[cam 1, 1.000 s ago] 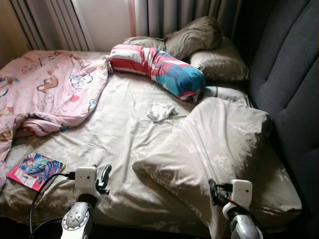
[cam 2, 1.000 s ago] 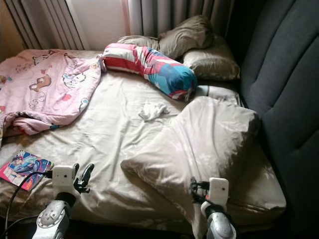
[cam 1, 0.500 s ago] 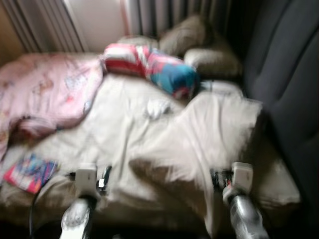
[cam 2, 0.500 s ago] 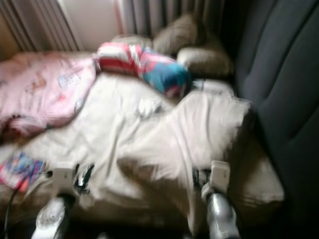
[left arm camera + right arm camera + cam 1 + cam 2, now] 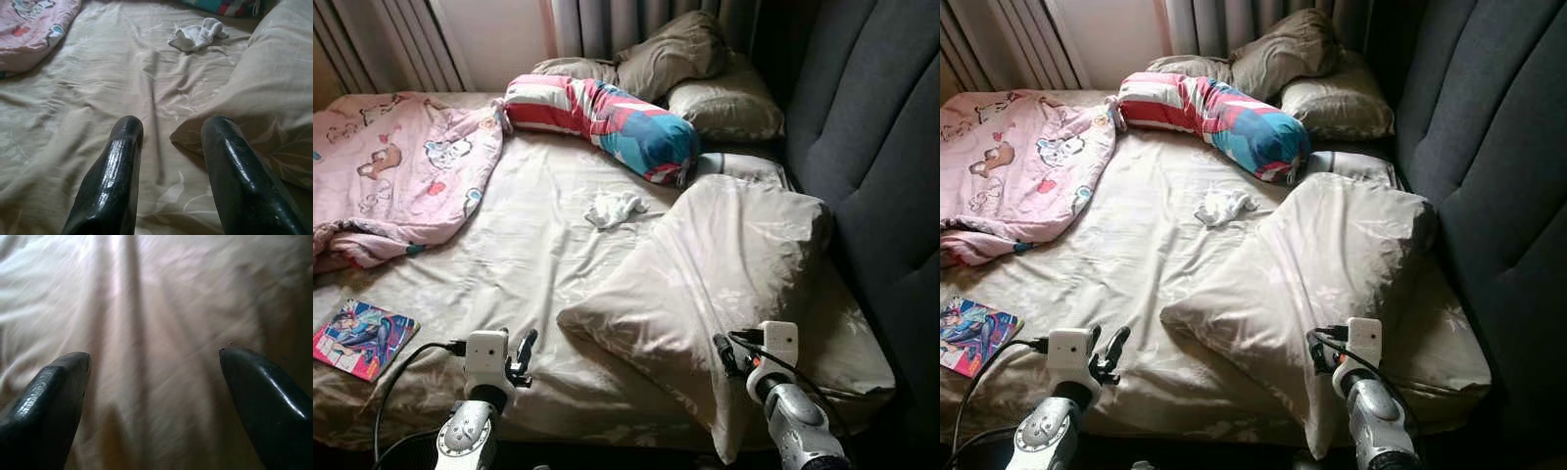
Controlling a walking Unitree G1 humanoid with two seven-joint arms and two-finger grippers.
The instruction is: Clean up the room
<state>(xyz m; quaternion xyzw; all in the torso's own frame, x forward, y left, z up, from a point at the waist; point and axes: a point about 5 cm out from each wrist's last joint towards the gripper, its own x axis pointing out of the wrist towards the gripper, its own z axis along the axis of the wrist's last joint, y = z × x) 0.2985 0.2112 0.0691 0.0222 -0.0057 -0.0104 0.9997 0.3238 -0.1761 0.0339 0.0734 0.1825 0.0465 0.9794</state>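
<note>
Four pillows (image 5: 724,264), one bolster (image 5: 607,117), one book (image 5: 360,337)

Your right gripper (image 5: 1320,352) sits against the near edge of the big beige pillow (image 5: 1322,274). Your left gripper (image 5: 1107,354) hovers over the bedsheet (image 5: 1136,264), fingers parted. Well beyond both lies a white crumpled cloth (image 5: 1222,206); a comic book (image 5: 971,333) lies left of the left gripper.

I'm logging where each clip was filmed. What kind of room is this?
Most likely a bedroom: a bed with a rumpled beige sheet, a dark padded headboard, beige pillows and a pink cartoon-print blanket.
</note>
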